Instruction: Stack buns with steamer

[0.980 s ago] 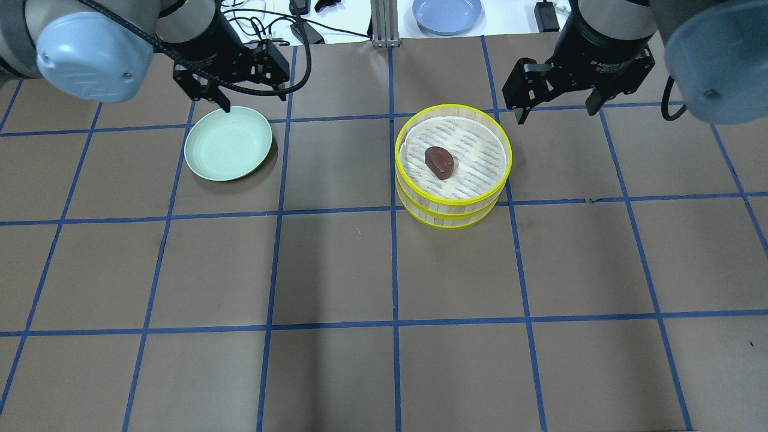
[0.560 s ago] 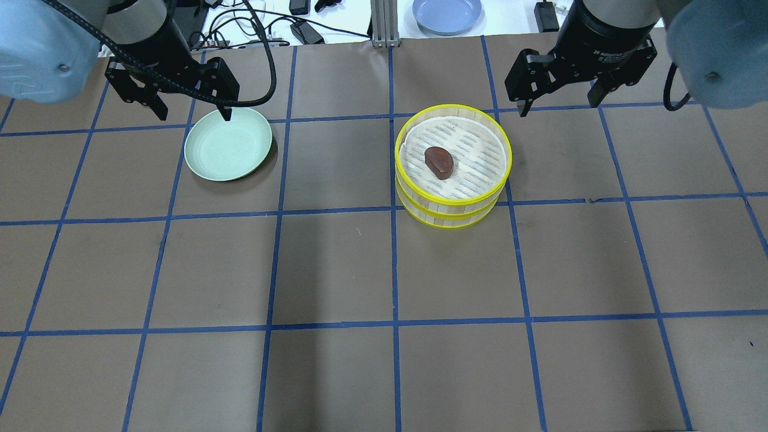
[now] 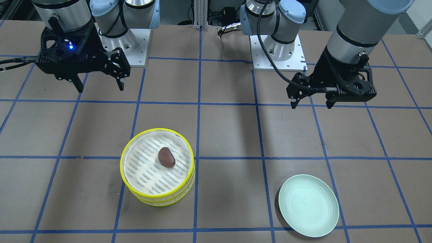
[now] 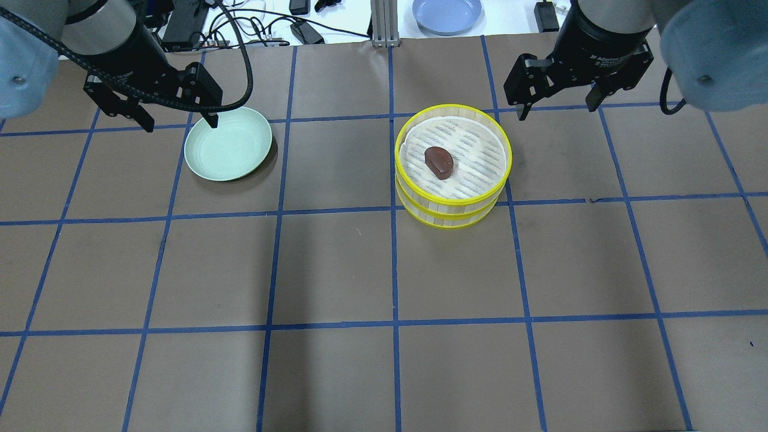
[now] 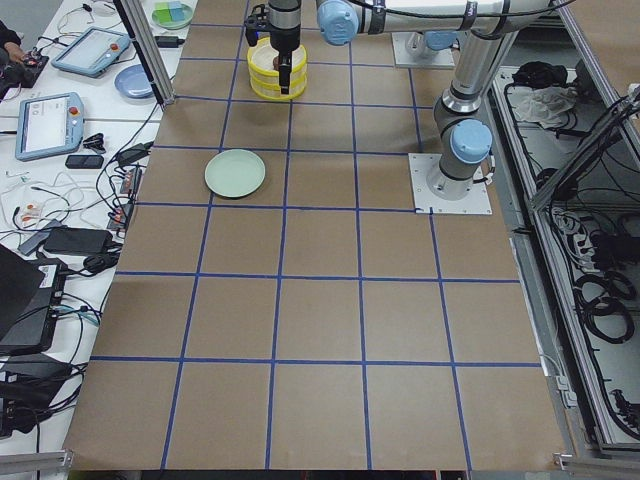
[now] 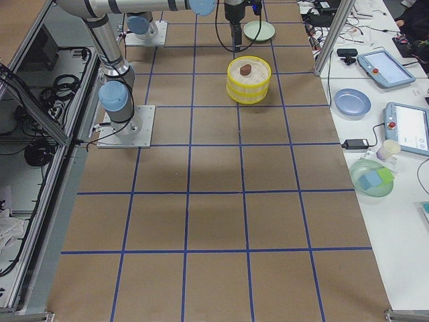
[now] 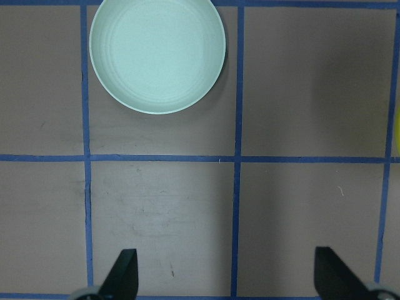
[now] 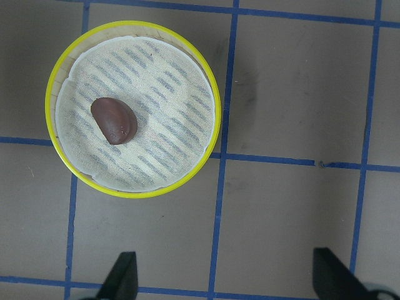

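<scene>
The two steamer tiers [image 4: 474, 180] stand stacked, yellow rims aligned, right of the table's centre. The dark reddish-brown bun [image 4: 438, 162] lies on the top tier's white cloth; both also show in the right wrist view, the steamer [image 8: 162, 150] and the bun [image 8: 114, 120]. The cream-white bun is hidden. My left gripper [image 4: 180, 123] is open and empty, hovering above the table on the near side of the mint-green plate [image 4: 231, 153]. My right gripper [image 4: 558, 110] is open and empty, above the table off the steamer's near right side.
The mint-green plate is empty in the left wrist view [image 7: 157, 53]. A blue plate [image 4: 447, 13], cables and devices lie on the white bench beyond the table's far edge. Brown matting with blue tape lines covers the table [image 4: 384, 336].
My left gripper has moved left along the plate's near side, staying open. My right gripper has shifted only slightly. The steamer, bun and plate have not moved.
</scene>
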Robot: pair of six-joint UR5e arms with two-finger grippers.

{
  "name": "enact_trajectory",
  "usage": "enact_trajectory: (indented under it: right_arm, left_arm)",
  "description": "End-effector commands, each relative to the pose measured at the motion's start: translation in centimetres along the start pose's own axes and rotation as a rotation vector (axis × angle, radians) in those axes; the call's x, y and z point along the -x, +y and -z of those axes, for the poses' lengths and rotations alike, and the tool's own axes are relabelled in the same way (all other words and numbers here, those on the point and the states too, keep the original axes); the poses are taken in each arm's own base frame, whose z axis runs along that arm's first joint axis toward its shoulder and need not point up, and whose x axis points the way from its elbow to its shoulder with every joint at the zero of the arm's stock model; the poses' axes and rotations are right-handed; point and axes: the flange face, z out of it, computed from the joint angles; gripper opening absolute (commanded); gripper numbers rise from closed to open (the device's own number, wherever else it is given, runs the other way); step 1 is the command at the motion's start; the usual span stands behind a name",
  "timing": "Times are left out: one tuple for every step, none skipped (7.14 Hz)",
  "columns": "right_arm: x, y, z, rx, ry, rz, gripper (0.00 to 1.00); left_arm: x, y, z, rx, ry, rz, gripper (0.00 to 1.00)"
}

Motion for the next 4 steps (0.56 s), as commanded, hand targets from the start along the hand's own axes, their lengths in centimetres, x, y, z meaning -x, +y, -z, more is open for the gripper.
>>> enact_trajectory:
  right_arm:
    - [-0.13, -0.2, -0.39, 0.006, 0.004, -0.001, 1.0]
    - [-0.13, -0.21, -0.37, 0.005, 0.004, -0.002, 1.0]
    - [-0.1, -0.22, -0.37, 0.004, 0.001, -0.003, 1.0]
    - [-0.1, -0.24, -0.3, 0.003, 0.001, -0.002, 1.0]
  left_arm:
    - [0.21, 0.39, -0.14, 0.001, 0.011, 0.013, 1.0]
    - [0.28, 0.48, -0.28, 0.004, 0.011, 0.014, 1.0]
    - [0.37, 0.51, -0.21, 0.003, 0.009, 0.016, 1.0]
    - [0.42, 0.52, -0.22, 0.005, 0.005, 0.016, 1.0]
